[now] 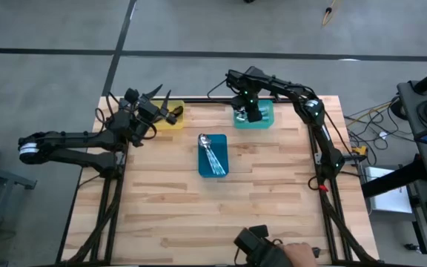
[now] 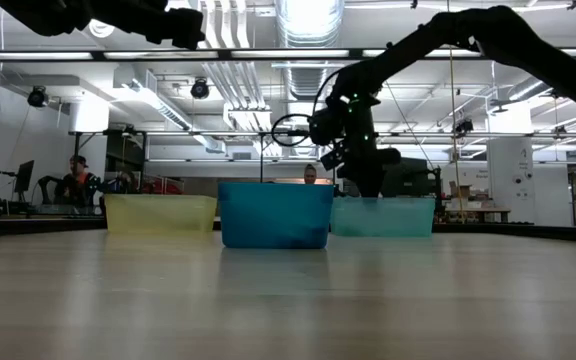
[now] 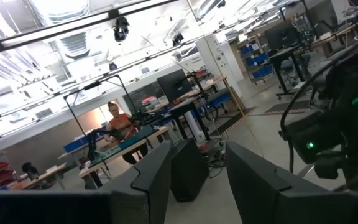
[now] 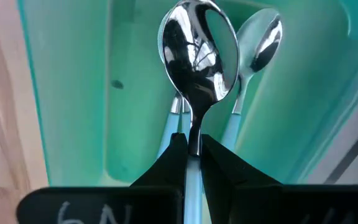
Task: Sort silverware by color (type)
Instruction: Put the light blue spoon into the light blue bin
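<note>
My right gripper [image 1: 252,113] points down over the teal tray [image 1: 267,119] at the table's far right. It is shut on a spoon with a shiny bowl [image 4: 197,56] and a light blue handle. More spoons with light blue handles [image 4: 260,56] lie on the tray's floor below it. Several shiny silver spoons [image 1: 212,154] lie in the blue tray [image 1: 201,169] at mid-table. My left gripper [image 1: 161,100] hangs open, raised over the yellow tray [image 1: 175,119] at the far left. Nothing plainly lies between its fingers [image 3: 148,180]. Dark spoons show in the yellow tray. My right gripper pinches the spoon between its two fingertips [image 4: 219,158] at the top of the light blue handle, just behind the neck [image 4: 193,144]. The fingers come from above and lie along the spoon. The bowl sticks out beyond the fingertips, down into the teal tray. Whether it touches the floor, I cannot tell.
The three trays stand in a loose row toward the far edge, yellow [image 2: 160,213], blue [image 2: 273,215] and teal [image 2: 398,216]. The near half of the wooden table [image 1: 221,215] is bare planks. A person's hand [image 1: 299,256] and a dark device show at the near edge.
</note>
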